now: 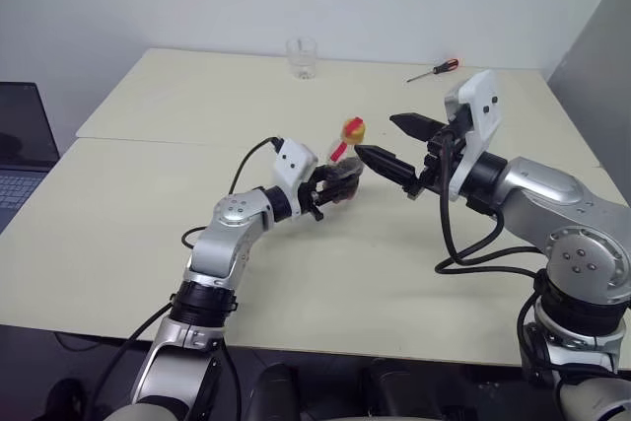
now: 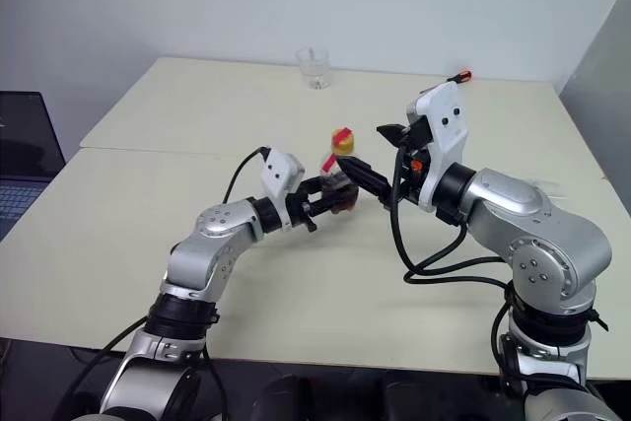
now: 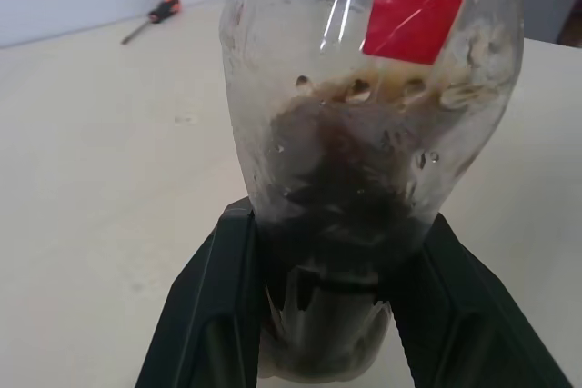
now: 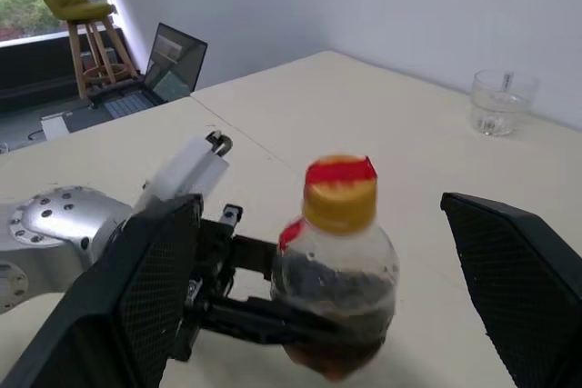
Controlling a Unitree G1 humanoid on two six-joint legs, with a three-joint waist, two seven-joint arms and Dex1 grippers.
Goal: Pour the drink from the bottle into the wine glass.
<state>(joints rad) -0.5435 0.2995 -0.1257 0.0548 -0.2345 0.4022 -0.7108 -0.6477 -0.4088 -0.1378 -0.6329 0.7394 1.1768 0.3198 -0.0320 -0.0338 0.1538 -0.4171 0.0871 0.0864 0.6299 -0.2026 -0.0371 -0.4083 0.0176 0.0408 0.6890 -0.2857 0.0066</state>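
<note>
Cap removal: bottle presented at frame centre

Left gripper (image 1: pixel 340 182) pinches the bottle (image 4: pixel 338 293) low on its body. Right gripper (image 1: pixel 394 143), fingers spread, should centre on the yellow cap (image 4: pixel 340 191) before closing; keep the bottle upright.

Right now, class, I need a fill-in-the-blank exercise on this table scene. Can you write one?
1. The left pincer grips the ____ by its lower body.
2. The bottle's cap is ____ in colour.
3. The right pincer is ____, its fingers either side of the bottle.
4. At the far table edge lies a ____ with a red handle.

Missing words: bottle; yellow; open; screwdriver
</note>
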